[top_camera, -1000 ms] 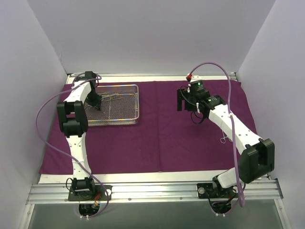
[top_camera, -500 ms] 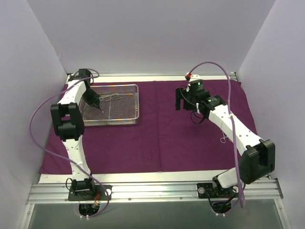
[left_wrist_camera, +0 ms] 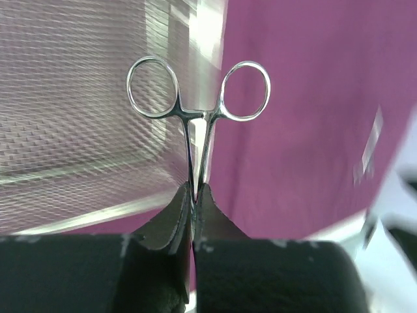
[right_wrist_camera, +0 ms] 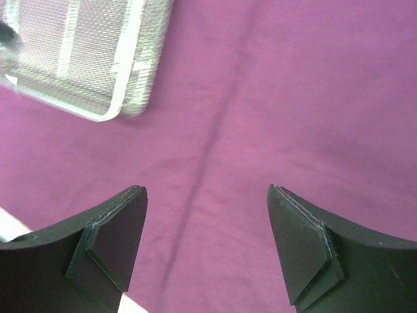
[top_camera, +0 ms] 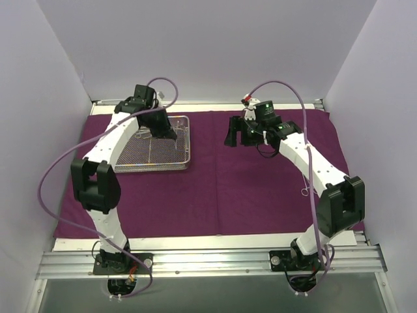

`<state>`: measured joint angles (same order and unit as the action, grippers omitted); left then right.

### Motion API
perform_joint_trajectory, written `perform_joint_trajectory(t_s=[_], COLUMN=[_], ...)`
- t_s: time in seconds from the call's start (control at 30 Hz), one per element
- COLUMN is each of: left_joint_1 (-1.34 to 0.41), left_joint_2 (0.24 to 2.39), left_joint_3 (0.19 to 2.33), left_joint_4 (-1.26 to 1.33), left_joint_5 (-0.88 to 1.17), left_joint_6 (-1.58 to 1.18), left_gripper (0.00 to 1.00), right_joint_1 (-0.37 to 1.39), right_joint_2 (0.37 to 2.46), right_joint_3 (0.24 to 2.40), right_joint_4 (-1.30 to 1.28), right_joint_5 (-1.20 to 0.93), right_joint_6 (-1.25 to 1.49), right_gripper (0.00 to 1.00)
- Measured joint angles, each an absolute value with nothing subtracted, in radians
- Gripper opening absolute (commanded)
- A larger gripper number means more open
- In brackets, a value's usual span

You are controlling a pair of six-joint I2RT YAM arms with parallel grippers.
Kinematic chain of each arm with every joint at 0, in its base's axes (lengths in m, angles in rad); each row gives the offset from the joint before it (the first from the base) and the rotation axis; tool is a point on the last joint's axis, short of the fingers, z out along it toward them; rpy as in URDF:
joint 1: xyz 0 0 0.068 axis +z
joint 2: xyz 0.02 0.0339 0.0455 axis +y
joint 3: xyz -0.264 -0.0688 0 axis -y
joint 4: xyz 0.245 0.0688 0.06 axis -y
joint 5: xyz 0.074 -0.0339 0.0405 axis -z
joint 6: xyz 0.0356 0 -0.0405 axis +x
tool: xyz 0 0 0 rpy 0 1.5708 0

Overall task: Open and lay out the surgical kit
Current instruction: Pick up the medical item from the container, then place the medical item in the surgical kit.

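Left arm (top_camera: 120, 134) arches over the tray (top_camera: 154, 169), jaws pinching a hemostat (left_wrist_camera: 199, 117)

The left gripper (left_wrist_camera: 194, 195) clamps a slim steel hemostat (left_wrist_camera: 197, 117) by the shanks. Its two dark fingers (left_wrist_camera: 163, 225) are pressed together at 6 o'clock, and the two ring handles stand up toward 12. Behind them the blurred wire-mesh tray (left_wrist_camera: 71, 150) fills the side from 8 to 11 o'clock, and the purple cloth (left_wrist_camera: 306, 130) spreads from 1 to 4 o'clock.
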<state>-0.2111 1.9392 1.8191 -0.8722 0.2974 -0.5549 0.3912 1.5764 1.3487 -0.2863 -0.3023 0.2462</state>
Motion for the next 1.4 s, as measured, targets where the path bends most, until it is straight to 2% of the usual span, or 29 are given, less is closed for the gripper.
perform_joint_trajectory(t_s=[0.13,0.3,0.57,0.77,1.07,1.13,1.23,1.27,1.3,1.33,1.37,1.4], left_joint_1=[-0.288,-0.368,-0.484,-0.503,-0.53,-0.538,-0.55,-0.553,-0.556,-0.558,-0.56,-0.562], left_joint_2=[1.797,1.647,1.617,1.634,1.656,1.656,1.656,1.655,1.655,1.655,1.655,1.655], left_joint_3=[1.699,1.611,1.601,1.606,1.624,1.624,1.624,1.624,1.624,1.624,1.622,1.621], left_joint_4=[-0.851,-0.849,-0.863,-0.879,-0.897,-0.899,-0.901,-0.901,-0.901,-0.902,-0.905,-0.906], left_joint_5=[0.396,0.418,0.386,0.361,0.352,0.352,0.352,0.353,0.354,0.357,0.359,0.361], left_joint_6=[-0.467,-0.374,-0.282,-0.241,-0.205,-0.197,-0.192,-0.189,-0.187,-0.186,-0.181,-0.179], left_gripper=[0.02,0.02,0.02,0.02,0.02,0.02,0.02,0.02,0.02,0.02,0.07,0.22], right_joint_1=[0.387,0.386,0.388,0.397,0.451,0.463,0.477,0.48,0.482,0.484,0.484,0.484], right_joint_2=[1.609,1.633,1.72,1.761,1.798,1.81,1.831,1.838,1.843,1.847,1.847,1.847], right_joint_3=[1.385,1.393,1.457,1.474,1.476,1.476,1.477,1.477,1.477,1.478,1.478,1.478], right_joint_4=[-0.271,-0.182,-0.102,-0.091,-0.094,-0.095,-0.094,-0.094,-0.093,-0.094,-0.088,-0.088], right_joint_5=[-0.437,-0.622,-0.801,-0.834,-0.873,-0.882,-0.9,-0.906,-0.913,-0.925,-0.945,-0.948], right_joint_6=[0.298,0.439,0.628,0.689,0.71,0.71,0.711,0.711,0.709,0.715,0.727,0.725], right_gripper=[0.78,0.82,0.83,0.79,0.65,0.57,0.36,0.14,0.05,0.0,0.0,0.0])
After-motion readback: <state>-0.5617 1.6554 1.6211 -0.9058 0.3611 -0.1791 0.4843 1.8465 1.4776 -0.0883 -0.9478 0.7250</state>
